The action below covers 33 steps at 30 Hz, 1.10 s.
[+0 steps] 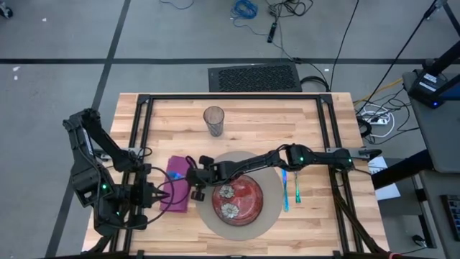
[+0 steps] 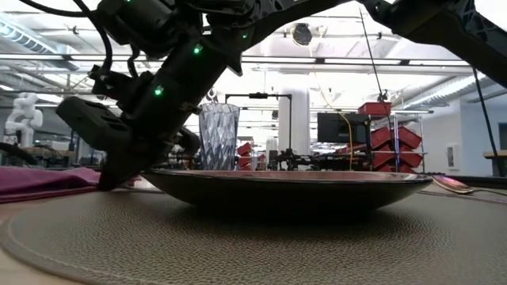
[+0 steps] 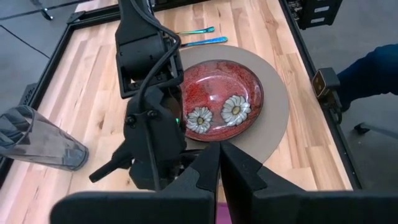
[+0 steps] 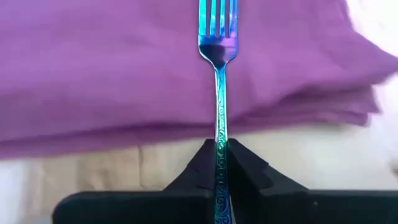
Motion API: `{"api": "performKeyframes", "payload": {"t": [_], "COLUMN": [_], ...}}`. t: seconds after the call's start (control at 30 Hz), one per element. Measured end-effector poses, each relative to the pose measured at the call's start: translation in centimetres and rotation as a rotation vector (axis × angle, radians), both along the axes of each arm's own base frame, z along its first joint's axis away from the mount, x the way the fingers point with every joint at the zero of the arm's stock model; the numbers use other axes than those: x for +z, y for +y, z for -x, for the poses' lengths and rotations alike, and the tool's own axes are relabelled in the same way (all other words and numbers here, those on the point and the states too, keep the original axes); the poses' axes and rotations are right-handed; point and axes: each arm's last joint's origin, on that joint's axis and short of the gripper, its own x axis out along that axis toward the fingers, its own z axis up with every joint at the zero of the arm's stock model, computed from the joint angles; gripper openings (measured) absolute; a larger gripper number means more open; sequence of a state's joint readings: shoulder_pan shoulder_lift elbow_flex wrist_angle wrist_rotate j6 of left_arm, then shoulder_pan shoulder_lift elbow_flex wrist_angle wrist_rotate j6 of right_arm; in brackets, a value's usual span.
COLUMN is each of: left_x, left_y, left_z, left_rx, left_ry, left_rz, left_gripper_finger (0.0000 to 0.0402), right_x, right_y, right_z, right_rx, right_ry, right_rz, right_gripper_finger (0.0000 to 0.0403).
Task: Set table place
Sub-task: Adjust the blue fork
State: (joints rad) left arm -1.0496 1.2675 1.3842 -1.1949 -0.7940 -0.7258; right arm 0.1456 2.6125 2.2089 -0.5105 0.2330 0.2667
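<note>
The right gripper point(image 4: 222, 163) is reached across the table point(image 1: 172, 119) from the right side, over the plate, and is seen at the edge of the purple napkin point(image 1: 177, 185). Its two fingers are closed tight on the handle of a blue fork point(image 4: 217, 74), whose tines are held out over the napkin. In the low view the gripper is shown close above the tabletop, just beside the napkin's folded edge; whether the fork touches the cloth cannot be told.

The red plate point(image 1: 238, 199) with two white flowers is set on the round tan mat point(image 1: 272, 176) near the front edge of the table. Two more pieces of blue cutlery point(image 1: 290, 188) are laid side by side at the mat's right edge. The clear glass point(image 1: 213, 121) is stood upright behind the mat, well apart from it.

The left gripper point(image 3: 220, 163) is held high at the front left of the table, just left of the napkin, with its fingers pressed together and nothing between them.
</note>
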Motion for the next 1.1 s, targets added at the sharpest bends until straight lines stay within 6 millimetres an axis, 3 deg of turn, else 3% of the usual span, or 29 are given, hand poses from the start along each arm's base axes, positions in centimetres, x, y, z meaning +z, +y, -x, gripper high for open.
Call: {"api": "performKeyframes", "payload": {"t": [0.4, 0.6, 1.1], "left_x": [0.0, 0.0, 1.4], "left_y": [0.0, 0.2, 3.2], "left_z": [0.0, 0.0, 1.5], "left_rx": [0.002, 0.016, 0.158], "left_ry": [-0.002, -0.014, -0.141], "left_rz": [-0.004, -0.015, -0.019], "left_gripper_finger": [0.0000, 0.0000, 0.0000], "right_x": [1.7, 3.7, 6.3], "right_y": [2.3, 2.8, 6.4], "right_z": [1.0, 1.2, 3.1], "right_rx": [-0.002, 0.001, -0.011], "right_ry": [0.018, -0.031, -0.034], "right_rz": [0.107, 0.112, 0.213], "right_gripper_finger": [0.0000, 0.0000, 0.0000]}}
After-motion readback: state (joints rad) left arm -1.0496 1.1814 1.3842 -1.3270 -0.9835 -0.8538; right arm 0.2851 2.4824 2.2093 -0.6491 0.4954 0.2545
